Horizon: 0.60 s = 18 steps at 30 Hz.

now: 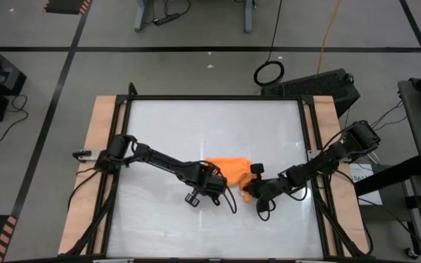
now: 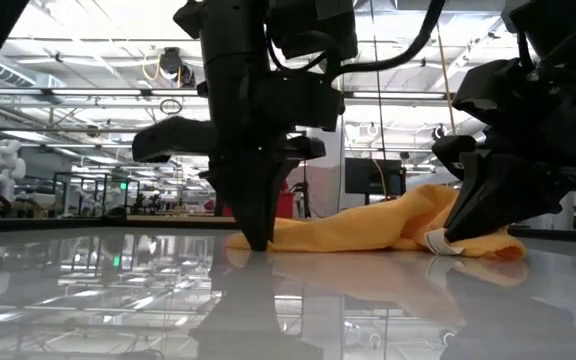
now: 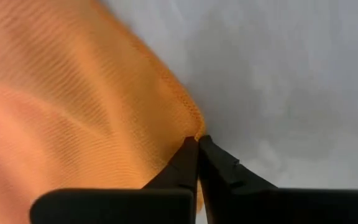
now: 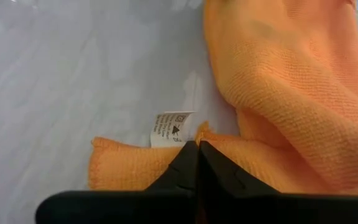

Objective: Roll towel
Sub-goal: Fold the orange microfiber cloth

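On the near half of the glossy white tabletop [image 1: 167, 124], both arms have their tips down at the cloth. The left pincer [image 3: 197, 142] is clenched on the edge of the orange towel [image 1: 229, 168], its two dark fingers pressed tip to tip with the woven hem nipped between them, right at the surface; in the low view it [image 2: 257, 240] stands nearly upright with its point touching the tabletop at the towel's left end. The right pincer [image 4: 197, 146] is likewise clenched, its fingertips meeting on a folded hem of the towel just beside a small white care label [image 4: 172, 129]; seen from table height it [image 2: 455, 235] leans in at the towel's right end, the label [image 2: 439, 242] showing as a pale strip at its foot. Between the two pincers the towel lies bunched in a low, rumpled mound, higher toward the right, slightly right of the tabletop's centre. From above, the left arm reaches in from the left edge and the right arm from the right edge, meeting at the cloth. Farther off, beyond the tabletop's far rim, a black coiled cable ring [image 1: 269, 72] lies on the grey floor.
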Tool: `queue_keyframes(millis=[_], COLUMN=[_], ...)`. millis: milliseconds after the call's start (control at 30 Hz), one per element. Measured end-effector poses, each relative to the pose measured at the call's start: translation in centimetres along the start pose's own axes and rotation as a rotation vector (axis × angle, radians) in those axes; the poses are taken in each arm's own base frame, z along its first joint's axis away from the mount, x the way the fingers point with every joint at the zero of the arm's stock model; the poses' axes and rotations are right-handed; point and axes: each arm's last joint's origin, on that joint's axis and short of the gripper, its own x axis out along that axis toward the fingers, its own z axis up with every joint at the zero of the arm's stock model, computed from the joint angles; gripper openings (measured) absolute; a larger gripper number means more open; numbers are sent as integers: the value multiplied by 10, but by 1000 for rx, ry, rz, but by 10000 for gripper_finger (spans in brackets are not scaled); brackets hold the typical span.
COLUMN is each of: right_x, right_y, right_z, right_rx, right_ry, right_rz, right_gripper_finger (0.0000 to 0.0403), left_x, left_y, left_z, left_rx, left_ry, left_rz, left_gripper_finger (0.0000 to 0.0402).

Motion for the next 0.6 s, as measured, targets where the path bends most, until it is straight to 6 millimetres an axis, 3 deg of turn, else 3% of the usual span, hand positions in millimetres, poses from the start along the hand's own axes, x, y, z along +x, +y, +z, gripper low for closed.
queue_keyframes(millis=[133,267,467,600], right_x=[-5,-19,-56,-89], right_y=[-1,-4,-10,-13], right_z=[5,16,37,48], right_rx=[-2,-4,-23,-48], right_ry=[-28,-94,-261,-401], right_rz=[8,16,39,66], right_gripper_finger=[0,0,0,0], left_x=[-16,-49,-122,-173], left_y=[3,7,7,-3], left_z=[-3,-5,-18,-31], left_rx=[-5,-19,-94,-130], left_ry=[10,-33,-178,-307], left_rz=[59,131,256,322], left_gripper_finger=[8,4,3,3])
